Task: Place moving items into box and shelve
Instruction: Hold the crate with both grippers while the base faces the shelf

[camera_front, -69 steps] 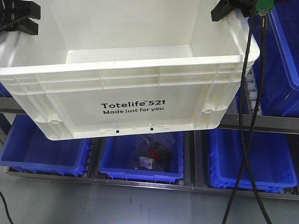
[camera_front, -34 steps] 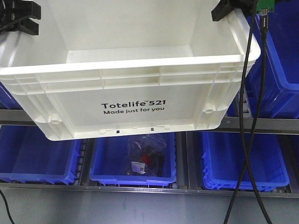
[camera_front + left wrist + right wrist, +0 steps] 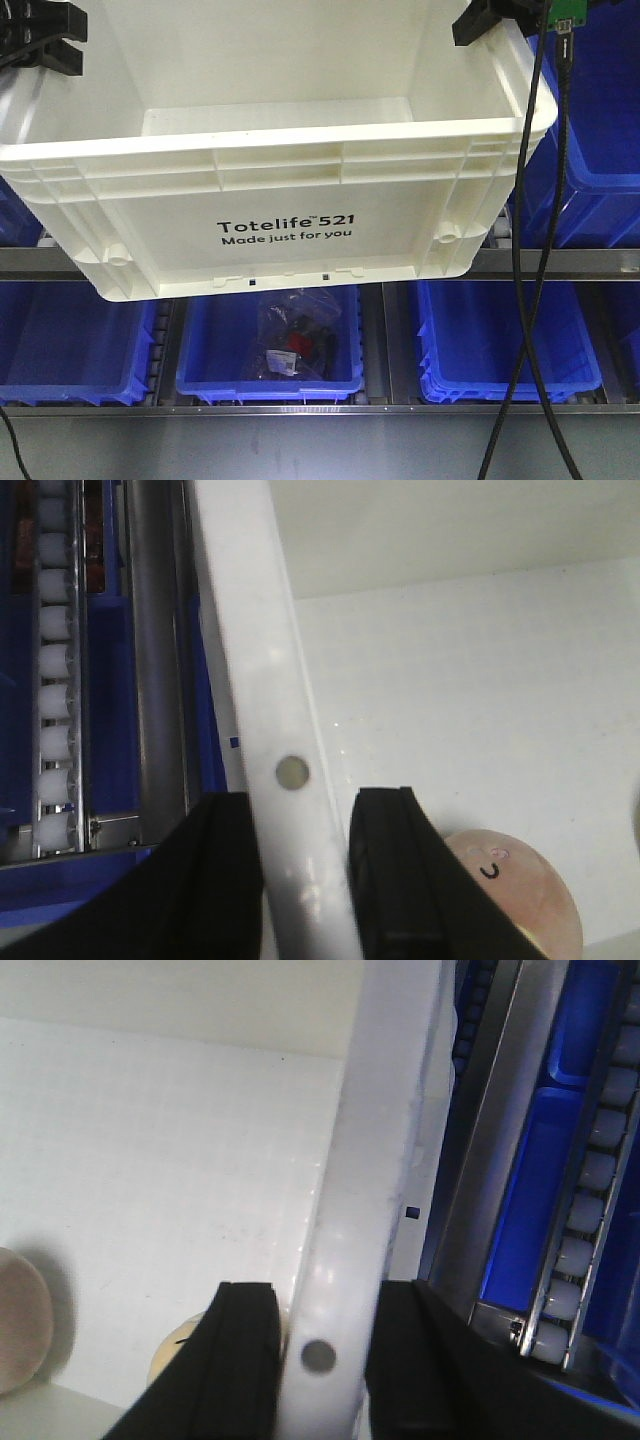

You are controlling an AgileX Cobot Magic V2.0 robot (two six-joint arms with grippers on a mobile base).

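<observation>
Front camera view: we hold the white box (image 3: 280, 200) up in front of a shelf rack (image 3: 560, 263), its printed side facing the camera and its underside hanging above the lower row of blue bins (image 3: 505, 340). Our left gripper (image 3: 300, 880) sits at the box's left rim and our right gripper (image 3: 320, 1360) at its right rim, each showing only as a black shape at the upper corners of this view. A black cable (image 3: 530, 250) hangs down in front of the box's right end. In the middle lower bin lies a clear bag (image 3: 295, 335) with dark and red bits inside.

From the left wrist camera, our black fingers (image 3: 395, 870) are closed on the box's thick rim, one outside the wall and one inside. Just beside the inner finger, on the box floor, rests a pinkish-brown plush toy (image 3: 520, 885) with a small dark face mark. Outside the wall we see a roller track (image 3: 55, 670) and blue bin edges.

From the right wrist camera, our fingers (image 3: 240, 1360) clamp the opposite rim the same way. The pinkish toy shows at the left edge of the floor, and a pale yellowish toy (image 3: 180, 1355) peeks out next to the inner finger, mostly hidden.
</observation>
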